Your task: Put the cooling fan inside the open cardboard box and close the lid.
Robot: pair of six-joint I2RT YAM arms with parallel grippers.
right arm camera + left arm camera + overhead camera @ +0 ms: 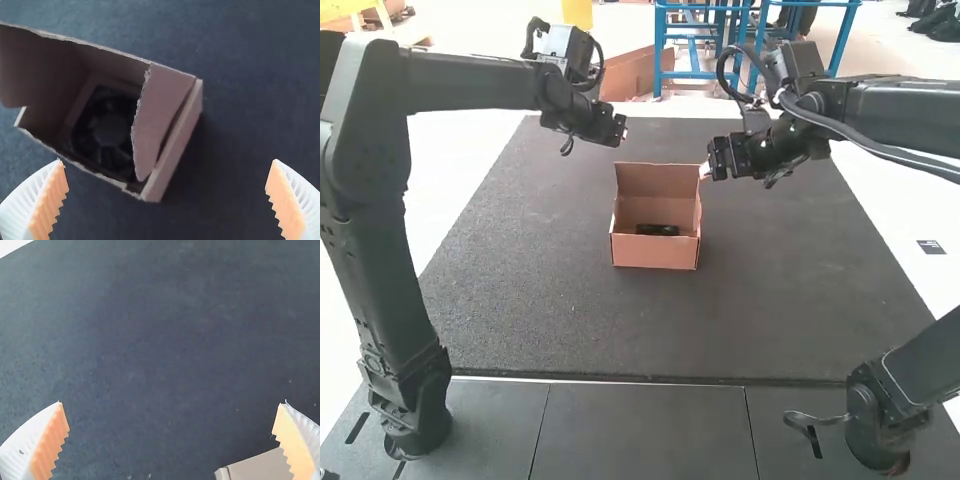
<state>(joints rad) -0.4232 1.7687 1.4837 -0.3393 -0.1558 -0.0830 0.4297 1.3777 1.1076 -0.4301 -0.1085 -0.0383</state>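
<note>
Above box [655,250], right gripper [712,160] wide open, empty

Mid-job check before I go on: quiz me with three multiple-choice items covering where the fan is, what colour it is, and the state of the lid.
1. Where is the cooling fan relative to the cardboard box?
A. Beside it
B. Inside it
C. On top of it

2. What colour is the cooling fan?
A. White
B. Orange
C. Black

3. What state is the lid in?
A. Standing open
B. Folded shut
C. Torn off

Answers:
1. B, since the right wrist view looks down into the box and shows the fan on its floor.
2. C, since its frame and blades show dark against the brown walls.
3. A, since the high view shows the back flap upright and the top uncovered.
</note>
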